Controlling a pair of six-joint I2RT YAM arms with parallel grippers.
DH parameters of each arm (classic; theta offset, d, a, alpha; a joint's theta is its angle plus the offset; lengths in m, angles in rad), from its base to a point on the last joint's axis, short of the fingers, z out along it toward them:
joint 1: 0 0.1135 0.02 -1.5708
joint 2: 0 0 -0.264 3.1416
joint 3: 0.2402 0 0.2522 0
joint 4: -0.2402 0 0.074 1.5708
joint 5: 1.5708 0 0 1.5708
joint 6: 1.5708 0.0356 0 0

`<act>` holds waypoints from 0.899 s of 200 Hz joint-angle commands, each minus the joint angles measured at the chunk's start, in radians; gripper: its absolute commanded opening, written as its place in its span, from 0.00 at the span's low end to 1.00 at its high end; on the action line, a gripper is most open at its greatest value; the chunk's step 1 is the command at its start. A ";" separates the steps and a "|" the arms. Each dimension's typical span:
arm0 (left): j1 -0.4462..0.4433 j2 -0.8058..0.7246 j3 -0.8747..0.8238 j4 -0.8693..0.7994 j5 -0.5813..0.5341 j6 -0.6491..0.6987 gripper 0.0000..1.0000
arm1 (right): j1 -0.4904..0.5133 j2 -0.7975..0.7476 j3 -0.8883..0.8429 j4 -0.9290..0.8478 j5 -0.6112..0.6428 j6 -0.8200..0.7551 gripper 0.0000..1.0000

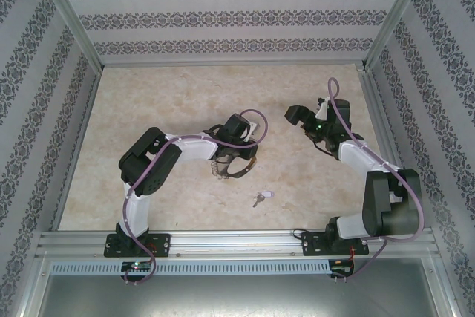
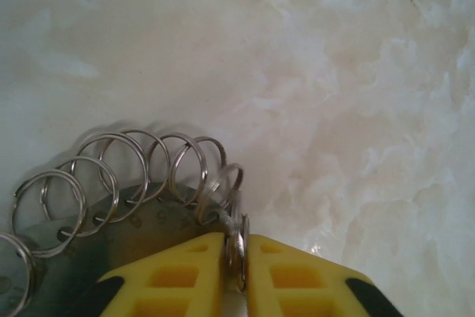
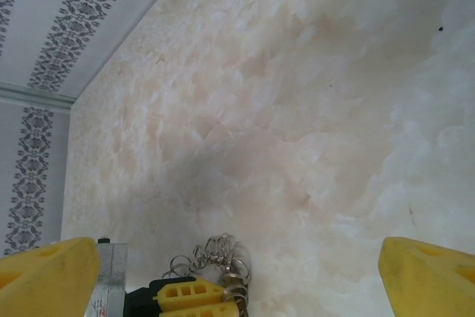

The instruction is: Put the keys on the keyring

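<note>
The keyring (image 1: pixel 231 169) lies on the marble table just left of centre, a thin hoop fringed with silvery split rings (image 2: pixel 133 172). My left gripper (image 1: pixel 236 155) reaches down onto it. In the left wrist view its yellow fingers (image 2: pixel 185 272) are shut on one silvery ring at the hoop's rim, and the left gripper (image 2: pixel 237 257) pinches it edge-on. The key (image 1: pixel 258 198), small and dark with a pale tag, lies loose on the table nearer the front edge, apart from both arms. My right gripper (image 1: pixel 300 116) hovers open at the right. Its yellow fingertips (image 3: pixel 430 276) stand wide apart with nothing between them.
In the right wrist view the left gripper (image 3: pixel 197 298) and the ring cluster (image 3: pixel 217 252) sit at the bottom edge. Patterned walls (image 1: pixel 237 12) enclose the table on three sides. An aluminium rail (image 1: pixel 237 241) with both arm bases runs along the front.
</note>
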 commanded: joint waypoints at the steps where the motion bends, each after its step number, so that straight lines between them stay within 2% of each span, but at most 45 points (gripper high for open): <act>1: -0.016 0.026 0.025 -0.013 -0.032 0.036 0.09 | 0.027 -0.042 0.006 -0.025 0.028 -0.066 0.97; 19: -0.015 0.013 0.030 -0.028 -0.032 0.076 0.00 | 0.031 -0.038 0.006 -0.015 0.010 -0.075 0.96; 33: -0.009 -0.002 0.037 -0.055 -0.030 0.119 0.00 | 0.030 -0.018 0.012 0.001 -0.021 -0.094 0.92; 46: 0.001 -0.018 0.041 -0.079 0.000 0.163 0.00 | 0.028 0.006 0.012 0.033 -0.050 -0.102 0.83; 69: 0.034 -0.060 0.048 -0.128 0.089 0.247 0.00 | 0.024 0.062 0.017 0.108 -0.103 -0.108 0.68; 97: 0.108 -0.127 0.052 -0.161 0.255 0.304 0.00 | 0.024 0.133 0.036 0.200 -0.223 -0.118 0.58; 133: 0.180 -0.177 0.105 -0.253 0.420 0.365 0.00 | 0.036 0.193 0.025 0.355 -0.349 -0.086 0.56; 180: 0.209 -0.174 0.166 -0.338 0.547 0.416 0.00 | 0.130 0.266 0.061 0.498 -0.491 -0.078 0.51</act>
